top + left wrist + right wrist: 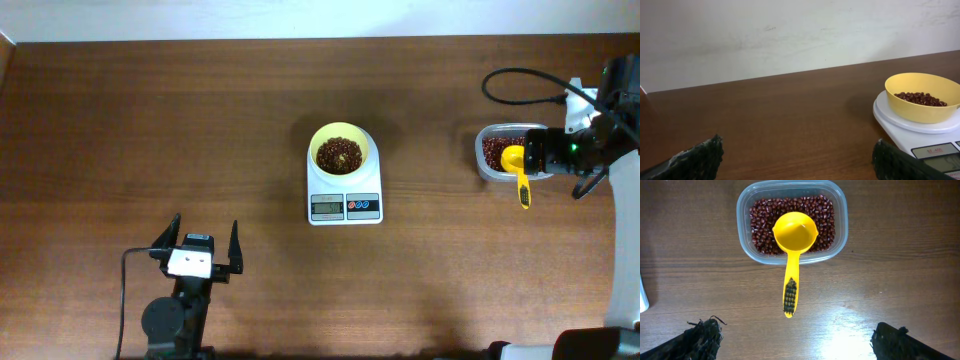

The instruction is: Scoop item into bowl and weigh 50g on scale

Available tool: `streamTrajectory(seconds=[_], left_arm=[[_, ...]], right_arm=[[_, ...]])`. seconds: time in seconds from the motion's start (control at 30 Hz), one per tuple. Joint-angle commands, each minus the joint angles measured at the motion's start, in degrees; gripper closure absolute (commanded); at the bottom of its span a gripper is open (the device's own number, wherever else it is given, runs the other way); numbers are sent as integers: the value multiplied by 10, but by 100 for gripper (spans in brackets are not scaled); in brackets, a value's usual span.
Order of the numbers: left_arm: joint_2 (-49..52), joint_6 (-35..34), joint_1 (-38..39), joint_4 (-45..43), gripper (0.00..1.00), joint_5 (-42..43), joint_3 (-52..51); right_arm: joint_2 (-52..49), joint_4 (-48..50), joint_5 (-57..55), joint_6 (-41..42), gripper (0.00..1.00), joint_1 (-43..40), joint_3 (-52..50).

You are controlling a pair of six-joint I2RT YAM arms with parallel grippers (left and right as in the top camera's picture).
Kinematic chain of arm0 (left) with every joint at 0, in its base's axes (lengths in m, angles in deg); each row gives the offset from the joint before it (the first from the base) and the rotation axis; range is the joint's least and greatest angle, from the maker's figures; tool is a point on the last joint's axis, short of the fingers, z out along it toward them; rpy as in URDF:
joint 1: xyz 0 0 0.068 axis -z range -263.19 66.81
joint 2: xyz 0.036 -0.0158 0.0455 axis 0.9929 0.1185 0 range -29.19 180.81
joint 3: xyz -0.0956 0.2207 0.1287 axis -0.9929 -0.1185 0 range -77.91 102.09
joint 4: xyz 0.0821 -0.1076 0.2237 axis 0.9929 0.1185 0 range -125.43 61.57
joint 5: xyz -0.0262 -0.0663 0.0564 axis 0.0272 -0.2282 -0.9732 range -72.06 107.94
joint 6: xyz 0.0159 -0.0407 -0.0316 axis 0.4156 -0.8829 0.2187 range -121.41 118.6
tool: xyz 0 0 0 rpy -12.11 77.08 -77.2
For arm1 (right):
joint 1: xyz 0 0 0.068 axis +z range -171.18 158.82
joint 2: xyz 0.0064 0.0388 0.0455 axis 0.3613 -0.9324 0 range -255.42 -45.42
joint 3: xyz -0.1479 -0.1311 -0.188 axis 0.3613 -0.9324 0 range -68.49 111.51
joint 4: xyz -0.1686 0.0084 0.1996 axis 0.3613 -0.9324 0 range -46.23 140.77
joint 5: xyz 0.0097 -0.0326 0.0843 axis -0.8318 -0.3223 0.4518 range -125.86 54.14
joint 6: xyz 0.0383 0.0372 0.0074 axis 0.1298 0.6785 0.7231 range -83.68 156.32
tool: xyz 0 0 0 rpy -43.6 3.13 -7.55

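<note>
The beans (340, 154) lie in the bowl (920, 112) on the scale (345, 207), mid-table; well right, the tub (742, 210) (scoop (794, 232) lying in it)

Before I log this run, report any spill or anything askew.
Nothing stands out: small red-brown beans lie only inside the pale yellow bowl on the white scale and the clear plastic tub, where the yellow scoop rests.

Left gripper (205, 238): jaws wide apart, nothing held, arm folded low. Right gripper (797, 332): jaws wide apart, nothing held, pointing down
</note>
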Motion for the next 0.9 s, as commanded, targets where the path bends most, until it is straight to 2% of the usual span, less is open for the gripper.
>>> streamTrajectory(seconds=[0.0,0.3,0.4,0.53,0.73,0.87], left_arm=[[-4,6,-4,3,1,-4,-1],[-4,6,-4,3,1,-4,-1],[-4,6,-4,3,1,-4,-1],[-4,6,-4,3,1,-4,-1],[-4,6,-4,3,1,-4,-1],[-4,6,-4,3,1,-4,-1]], right_arm=[[4,1,-3,0,1,3,10],[1,1,-3,0,1,3,10],[6,35,0,1,1,3,9],[45,180,75,3,1,3,-49],[155,418,174,3,1,3,-252],[238,585,191,30,1,11,-381]])
